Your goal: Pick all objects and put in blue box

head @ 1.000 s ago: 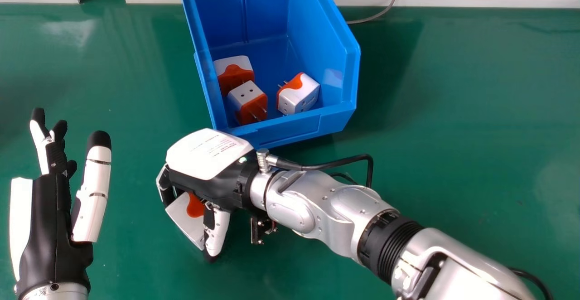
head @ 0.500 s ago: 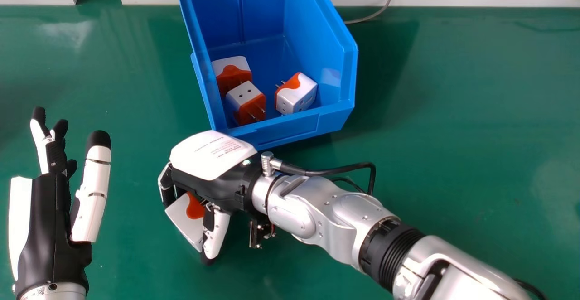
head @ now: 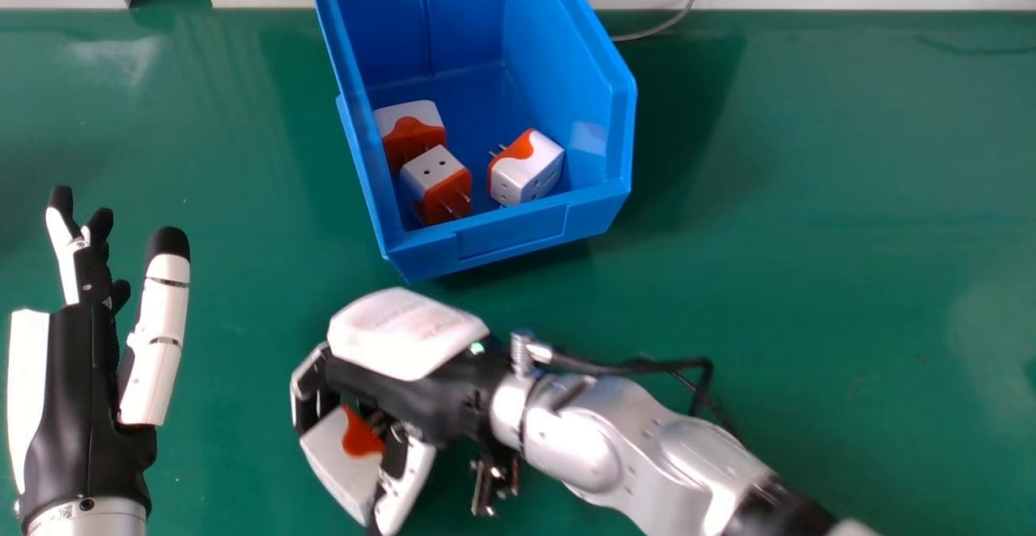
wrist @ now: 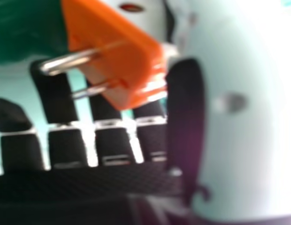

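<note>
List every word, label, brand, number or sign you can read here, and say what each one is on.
Nothing can be quoted.
Right hand: faint print on its white cover, too small and blurred to read.
Blue box: no readable text on its front.
Held plug adapter: no readable text.

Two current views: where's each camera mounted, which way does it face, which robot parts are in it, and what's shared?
Head view: on the head, facing forward and down at the green table and blue box; has left hand, right hand and right forearm.
Right hand view: at the right hand, facing its fingers, thumb and the prongs of the held adapter.
Shared: right hand, held adapter, green table.
</note>
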